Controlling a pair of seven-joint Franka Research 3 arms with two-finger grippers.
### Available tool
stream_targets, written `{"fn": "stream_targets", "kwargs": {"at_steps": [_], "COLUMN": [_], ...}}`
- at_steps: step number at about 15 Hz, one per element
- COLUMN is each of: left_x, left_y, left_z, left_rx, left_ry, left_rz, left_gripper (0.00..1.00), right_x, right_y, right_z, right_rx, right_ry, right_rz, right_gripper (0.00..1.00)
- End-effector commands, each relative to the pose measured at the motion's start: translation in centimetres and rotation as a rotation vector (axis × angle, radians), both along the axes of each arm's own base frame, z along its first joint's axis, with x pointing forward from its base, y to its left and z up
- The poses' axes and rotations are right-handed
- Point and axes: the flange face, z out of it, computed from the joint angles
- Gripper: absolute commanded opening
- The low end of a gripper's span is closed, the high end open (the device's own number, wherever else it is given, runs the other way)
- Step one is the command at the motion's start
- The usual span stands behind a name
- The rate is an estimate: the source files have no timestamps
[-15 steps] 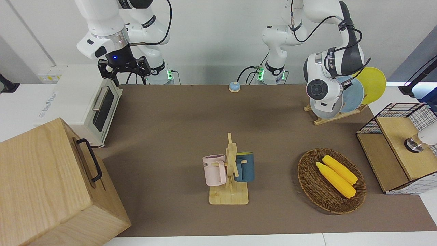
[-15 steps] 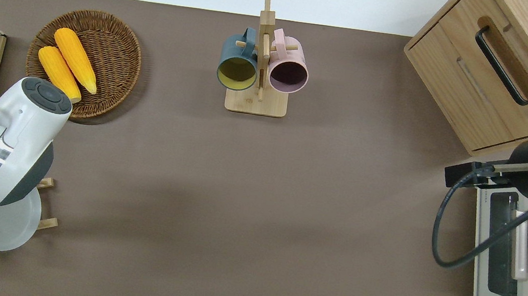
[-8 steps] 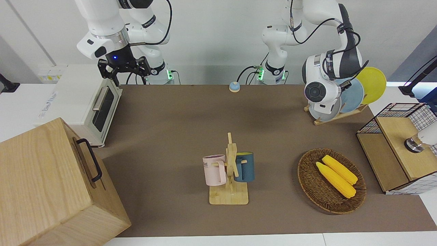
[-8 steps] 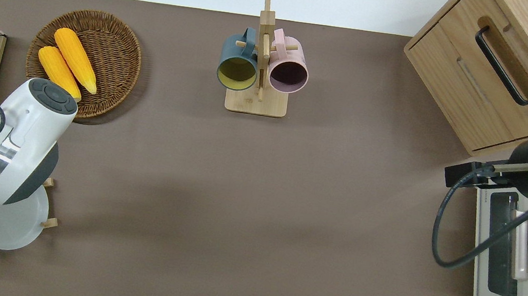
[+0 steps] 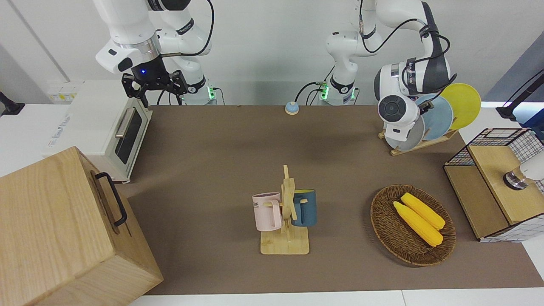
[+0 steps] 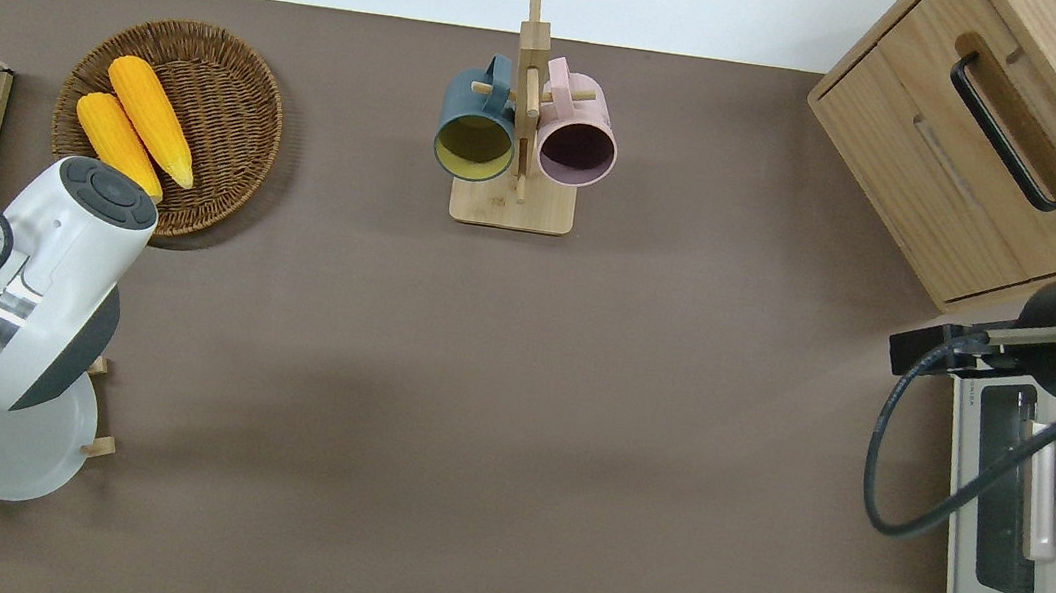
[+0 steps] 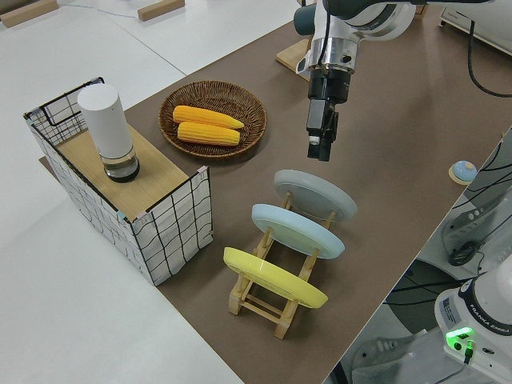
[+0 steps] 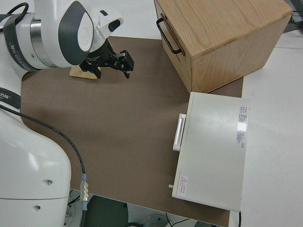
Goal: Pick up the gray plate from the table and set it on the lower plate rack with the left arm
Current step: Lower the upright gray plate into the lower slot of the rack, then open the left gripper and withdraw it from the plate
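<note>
Three plates: the rack is full, and ours is one of them.
Task's thing: gray plate (image 7: pixel 314 194) stands tilted in the lower plate rack (image 7: pixel 264 300), in the end slot farthest from the robots.
Neighbours: light blue plate (image 7: pixel 296 230) is in the next slot and yellow plate (image 7: pixel 272 278) in the one after; they sit close together, and we see no contact between them.
Handling: we judge it stiff, smooth and fairly light. It would slip in a narrow pinch and chip if knocked on a peg.
Hold point: if we must regrasp, we would take the free upper rim. The lower edge is boxed in by the slats.
Left claw: left gripper (image 7: pixel 320 152) points slantwise down in the air close above the gray plate and carries nothing. It is spread open. In the overhead view the wrist of the left arm (image 5: pixel 408 76) hides most of it.
Right claw: right gripper (image 8: pixel 113 71) is parked with its jaws spread and empty.
Change since 1.0 s ago: the left wrist has stayed at about the same height and shifted slightly toward the middle of the table (image 5: pixel 221 161). More of the gray plate now shows under it in the front view. The plate itself has barely shifted in its slot.
Status: we judge the placement done, with only the retreat left.
</note>
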Motion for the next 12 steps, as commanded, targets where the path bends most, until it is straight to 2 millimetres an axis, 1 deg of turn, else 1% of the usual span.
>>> {"fn": "stream_targets", "kwargs": {"at_steps": [1, 4, 7, 8, 9, 12], "left_x": [0.8, 1.5, 1.4, 1.6, 1.6, 1.1], "left_y": [-0.8, -1.4, -0.1, 0.0, 0.0, 2.1], "left_z": [2.9, 5.2, 7.5, 8.6, 9.0, 10.9], "left_rx": [-0.125, -0.241, -0.357, -0.388, -0.412, -0.52], "left_ry": [-0.103, -0.184, -0.265, -0.285, -0.293, -0.319], "left_rz": [0.031, 0.069, 0.132, 0.139, 0.147, 0.162], "left_gripper": [0.99, 0.99, 0.99, 0.99, 0.99, 0.99], "right_x": [-0.2, -0.2, -0.2, -0.2, -0.2, -0.2], "right_y": [-0.2, -0.1, -0.1, -0.2, -0.2, -0.2], "right_z": [0.4, 0.4, 0.4, 0.4, 0.4, 0.4], "right_rx": [-0.002, -0.002, -0.002, -0.002, -0.002, -0.002], "right_ry": [0.004, 0.002, 0.002, 0.004, 0.002, 0.002], "right_rz": [-0.015, -0.014, -0.014, -0.015, -0.015, -0.015], "right_gripper": [0.983, 0.983, 0.983, 0.983, 0.983, 0.983]}}
